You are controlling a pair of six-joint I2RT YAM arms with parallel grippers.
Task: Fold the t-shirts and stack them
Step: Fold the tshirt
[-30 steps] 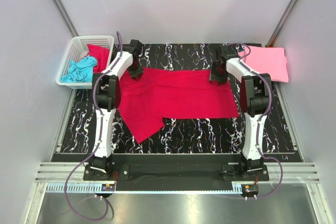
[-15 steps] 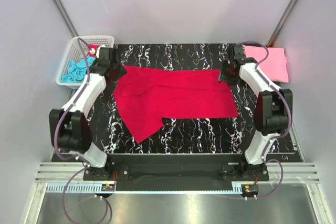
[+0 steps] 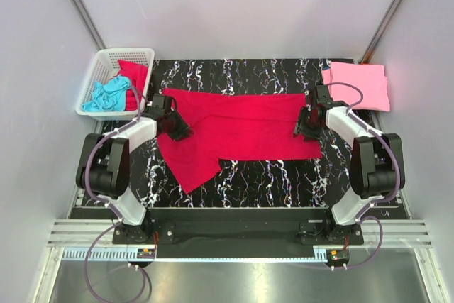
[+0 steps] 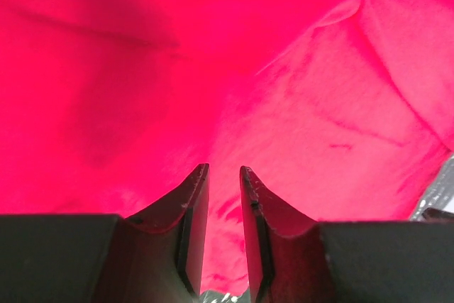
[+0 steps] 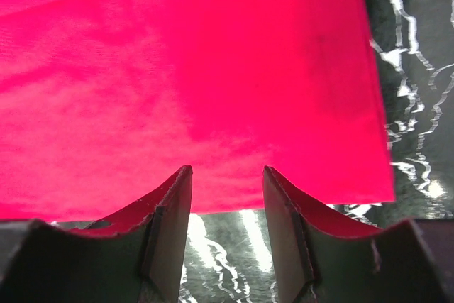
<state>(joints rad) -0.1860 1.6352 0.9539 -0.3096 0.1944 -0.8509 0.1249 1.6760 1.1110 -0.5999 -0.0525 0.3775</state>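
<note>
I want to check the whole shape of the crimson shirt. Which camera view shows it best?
The top external view: the crimson shirt lies spread out, with nearly all its outline visible. The left wrist view shows only wrinkled fabric close up; the right wrist view shows one flat corner.

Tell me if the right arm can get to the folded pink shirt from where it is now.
Probably yes. The right gripper is open at the right edge of the crimson shirt, and the pink shirt lies close by at the far right corner, with only bare tabletop between them.
</note>
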